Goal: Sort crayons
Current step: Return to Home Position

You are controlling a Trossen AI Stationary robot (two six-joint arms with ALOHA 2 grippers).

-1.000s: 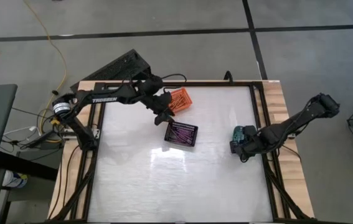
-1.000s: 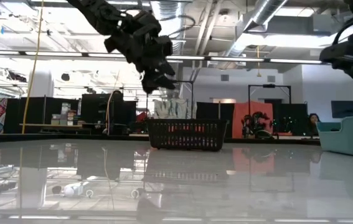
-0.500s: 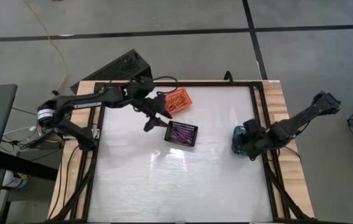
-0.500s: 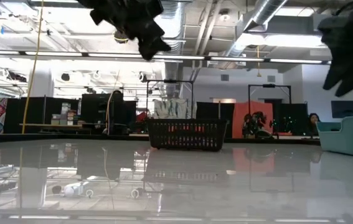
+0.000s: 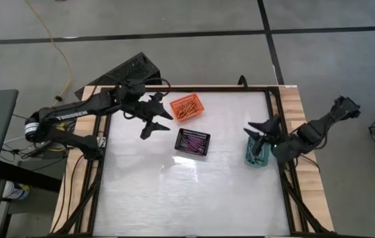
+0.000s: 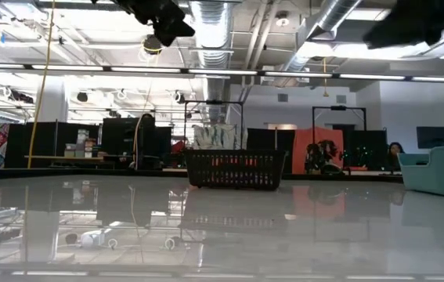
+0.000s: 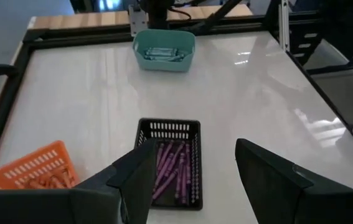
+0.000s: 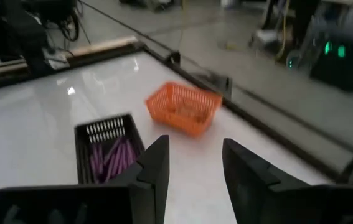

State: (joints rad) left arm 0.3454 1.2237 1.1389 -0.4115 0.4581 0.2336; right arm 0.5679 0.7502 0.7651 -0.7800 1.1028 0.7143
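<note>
Mostly parallel, the purple crayons [image 7: 171, 167] lie lengthwise in the black basket [image 7: 169, 126].

Overhead view straight down, table-level view across, two wrist views inward, the black basket [image 6: 235, 180] common to all.

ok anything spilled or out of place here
Nothing stands out: orange crayons in the orange basket, purple crayons in the black basket, teal crayons in the teal basket, none loose on the table. Left gripper and right gripper are open, empty.
</note>
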